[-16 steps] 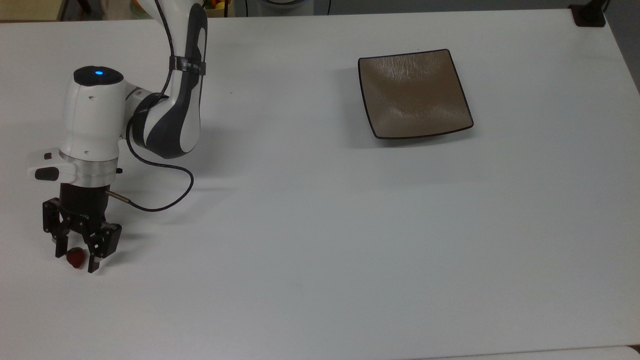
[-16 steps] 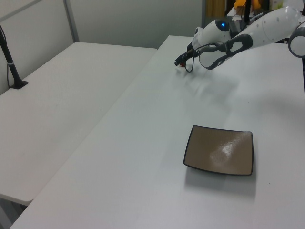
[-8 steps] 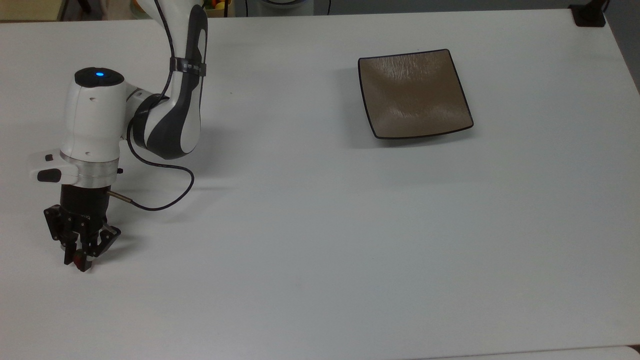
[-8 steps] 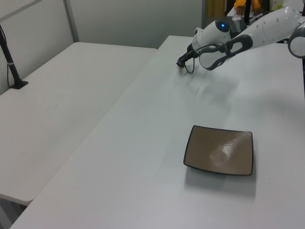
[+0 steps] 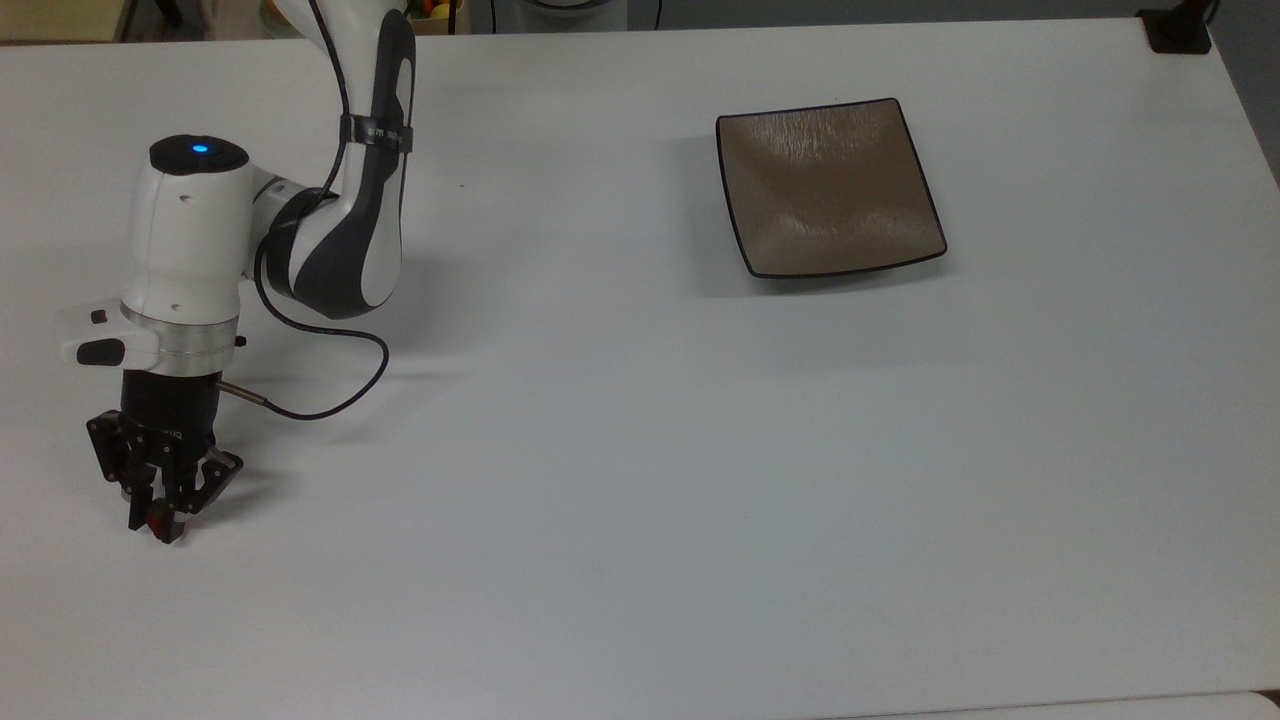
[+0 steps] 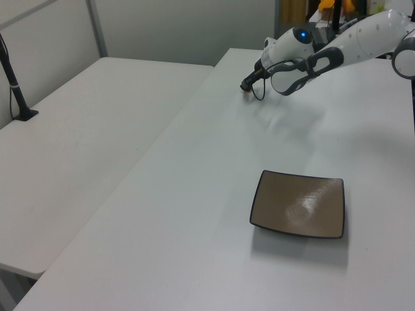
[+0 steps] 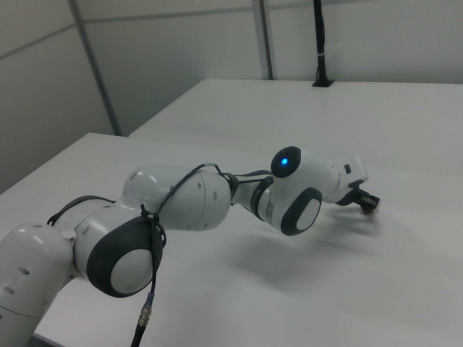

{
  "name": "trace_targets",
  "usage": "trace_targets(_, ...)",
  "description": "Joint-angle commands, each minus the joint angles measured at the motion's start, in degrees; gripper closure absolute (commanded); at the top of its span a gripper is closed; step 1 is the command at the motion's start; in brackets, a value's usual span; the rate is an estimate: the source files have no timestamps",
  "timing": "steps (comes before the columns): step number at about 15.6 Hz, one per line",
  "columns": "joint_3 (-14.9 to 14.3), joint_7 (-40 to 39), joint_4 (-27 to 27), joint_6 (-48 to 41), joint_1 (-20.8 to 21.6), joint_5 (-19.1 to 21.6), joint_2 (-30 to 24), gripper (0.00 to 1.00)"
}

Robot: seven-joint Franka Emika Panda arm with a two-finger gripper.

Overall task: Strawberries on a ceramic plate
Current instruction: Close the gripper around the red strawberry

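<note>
**Claw pinched on strawberry at table edge; plate stands bare**

Claw (image 5: 157, 525) status: my two black fingers are drawn in tight on the strawberry (image 5: 158, 519), pinching it between their tips. The fingertips sit down at the white table (image 5: 620, 480), low in the top view's left corner. In the left view the claw (image 6: 247, 87) appears at the far end of the table, and the fruit there is too small to make out. In the right view my claw (image 7: 367, 204) points toward the right view's right, close to the tabletop.

Strawberry: small, dark red, with a trace of green on it, mostly covered by my fingers. Whether it rests on the table or is just clear of it, I cannot tell.

Ceramic plate (image 5: 828, 190): square, glossy brown-taupe, thin black rim, edges curving upward, with light glare across the glaze. It sits flat on the table in the upper right part of the top view, well apart from my claw. In the left view the plate (image 6: 299, 205) lies in the near right area, with nothing on it.

Arm: my white and grey links reach down from the top view's upper left, a blue light glowing on the wrist housing (image 5: 197, 149). A black cable (image 5: 330, 400) loops from the wrist out over the table.
</note>
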Motion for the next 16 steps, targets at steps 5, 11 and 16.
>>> trace_targets(5, 0.04, -1.70, -2.58, 1.10, 0.09, 0.04, -1.63, 1.00)
trace_targets(11, 0.30, -1.52, -6.01, 0.40, 0.62, 0.13, -6.64, 1.00)
trace_targets(16, 0.47, -1.52, -6.89, -2.15, 2.20, 0.74, -11.56, 1.00)
